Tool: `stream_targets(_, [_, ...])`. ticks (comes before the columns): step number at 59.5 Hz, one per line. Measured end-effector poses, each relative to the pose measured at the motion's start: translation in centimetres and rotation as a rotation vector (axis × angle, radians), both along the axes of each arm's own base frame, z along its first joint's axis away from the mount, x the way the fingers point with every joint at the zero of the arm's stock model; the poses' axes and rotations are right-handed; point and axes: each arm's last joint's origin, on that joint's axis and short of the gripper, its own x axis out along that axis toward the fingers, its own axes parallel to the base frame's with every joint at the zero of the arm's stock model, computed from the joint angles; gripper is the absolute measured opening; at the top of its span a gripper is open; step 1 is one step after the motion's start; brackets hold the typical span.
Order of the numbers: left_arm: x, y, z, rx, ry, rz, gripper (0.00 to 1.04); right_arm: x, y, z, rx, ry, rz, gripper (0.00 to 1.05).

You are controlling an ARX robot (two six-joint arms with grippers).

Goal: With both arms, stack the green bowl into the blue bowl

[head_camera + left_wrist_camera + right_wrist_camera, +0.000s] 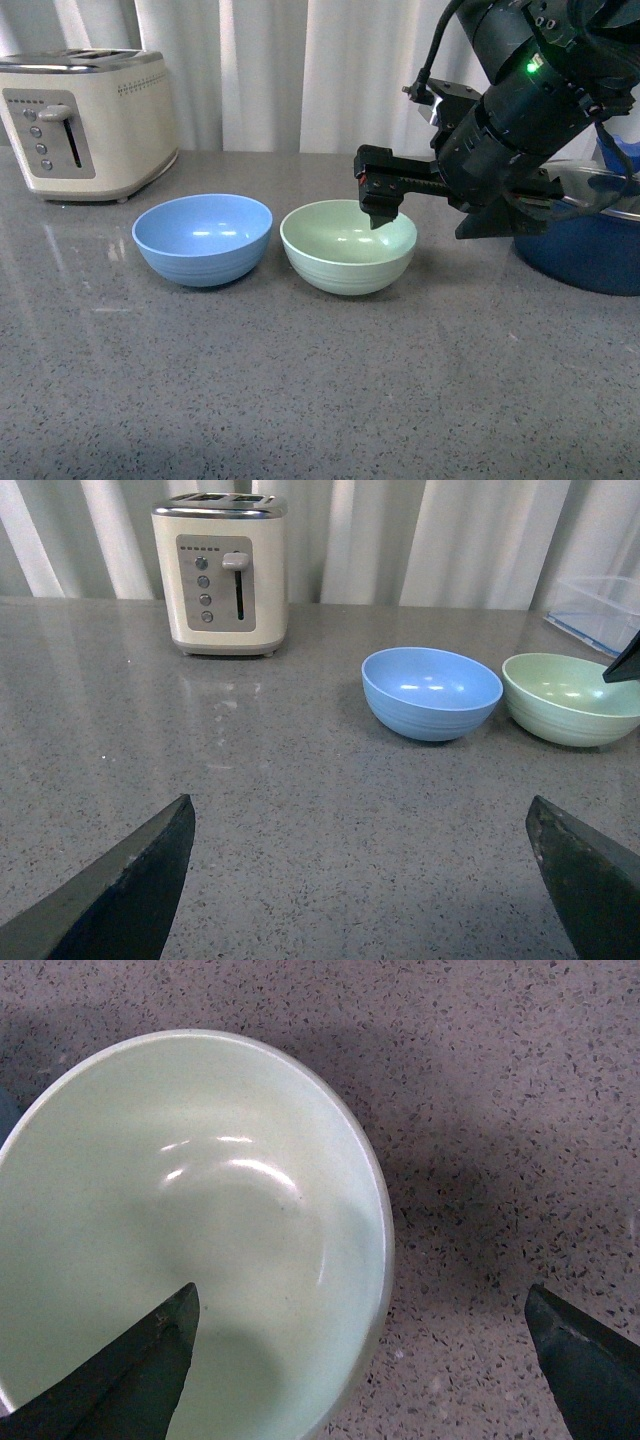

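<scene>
Grey speckled surface (300, 400), with a pale pleated curtain (300, 70) along its far edge.

Right arm (530, 110): bulky and black with a green indicator lit. It enters from the upper right and reaches leftward over the surface.

Dark blue pot (580, 260): far right, partly hidden behind the right arm (only its lower wall and part of the lid show clearly).

Cream toaster (85, 120): far left, standing against the curtain with its lever up.

Blue bowl (203, 238): upright and empty, left of centre on the surface.

Green bowl (348, 246): upright and empty, just beside the blue bowl on its right. A narrow gap separates the two, so they are not touching and not stacked.

Right end effector (380, 200): over the far right part of the green bowl's rim, pointing down. In the right wrist view the fingers are spread wide. One is over the bowl's interior and the other over bare surface outside, with the rim between them. It grips nothing. Contact with the rim: cannot tell.

Left end effector (355, 880): fingers spread wide and empty, over bare surface well apart from both bowls. The left wrist view looks across at the toaster and the bowls.
</scene>
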Motion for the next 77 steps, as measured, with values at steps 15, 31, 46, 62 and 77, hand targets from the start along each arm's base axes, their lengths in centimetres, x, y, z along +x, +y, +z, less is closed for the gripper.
stream_targets(15, [0.0,0.0,0.0,0.0,0.0,0.0,0.98,0.9,0.5,-1.3,-0.002,0.019,0.011,0.95])
stream_targets(31, [0.0,0.0,0.0,0.0,0.0,0.0,0.98,1.6,1.0,-2.3,-0.004,0.007,0.024,0.74])
stream_targets(46, [0.0,0.0,0.0,0.0,0.0,0.0,0.98,1.8,0.8,-2.5,0.003,-0.009,0.016,0.31])
stream_targets(62, [0.0,0.0,0.0,0.0,0.0,0.0,0.98,1.6,0.5,-2.3,0.011,-0.02,0.018,0.01])
stream_targets(77, [0.0,0.0,0.0,0.0,0.0,0.0,0.98,1.8,0.6,-0.6,0.017,-0.058,0.039,0.01])
